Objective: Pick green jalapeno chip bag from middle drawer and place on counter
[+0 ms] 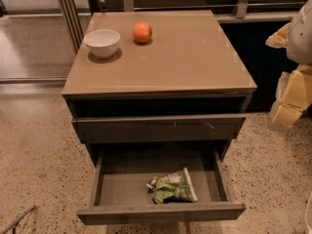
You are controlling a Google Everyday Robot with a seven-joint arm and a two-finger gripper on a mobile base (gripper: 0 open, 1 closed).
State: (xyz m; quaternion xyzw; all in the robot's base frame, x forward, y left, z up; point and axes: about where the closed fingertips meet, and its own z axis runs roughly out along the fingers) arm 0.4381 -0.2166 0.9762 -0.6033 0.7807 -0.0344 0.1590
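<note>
**Spotter:** Layout, big to small?

**Operator:** Counter [185,57] on top. Under it the middle drawer [122,184] stands open, grey floor showing. The gripper [288,101], or what I take for it, is a pale yellow shape at the right edge, off the cabinet's right side and about level with the counter's front edge. Spread or closed, I cannot tell.

**Spotter:** And the bag?

**Operator:** The green jalapeno chip bag [171,188] is on the drawer floor, right of centre, near the front wall. Its long axis runs roughly left-right. It lies below and left of the gripper, so I judge the reach goes down and leftward.
</note>
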